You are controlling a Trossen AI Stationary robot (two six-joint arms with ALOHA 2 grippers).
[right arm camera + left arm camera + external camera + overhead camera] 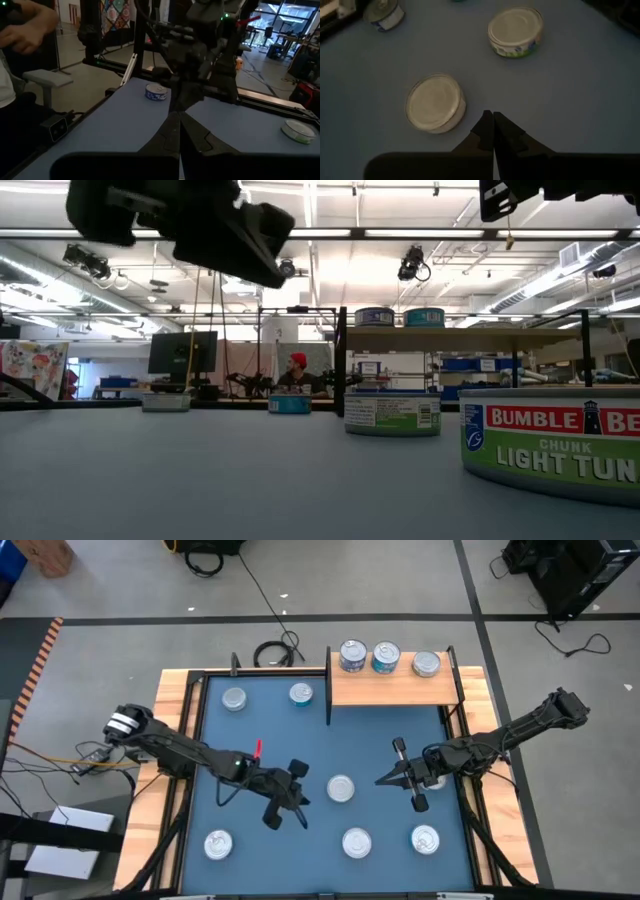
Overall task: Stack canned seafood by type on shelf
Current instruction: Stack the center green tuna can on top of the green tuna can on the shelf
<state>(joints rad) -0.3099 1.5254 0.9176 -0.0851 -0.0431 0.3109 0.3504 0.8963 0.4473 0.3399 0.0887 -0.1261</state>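
Observation:
Three tins (386, 658) stand in a row on the light wooden shelf (395, 690) at the mat's far right corner. Several more tins sit upright on the blue mat: two far left (234, 698) (301, 694), one in the middle (340, 788), three along the near edge (218, 844) (357, 841) (425, 839). My left gripper (303, 800) is shut, above the mat just left of the middle tin; a silver-topped tin (435, 102) lies just beside its fingertips (493, 120). My right gripper (380, 780) is shut, right of that tin, pointing left at the left arm (200, 45).
Black posts (329, 690) stand at the shelf's corners. Wooden strips (180, 690) frame the mat (250, 730). Cables (270, 652) lie on the floor beyond the far edge. In the right wrist view a person's hand (30, 30) shows off the table's left side. Bare mat lies between both grippers and the far tins.

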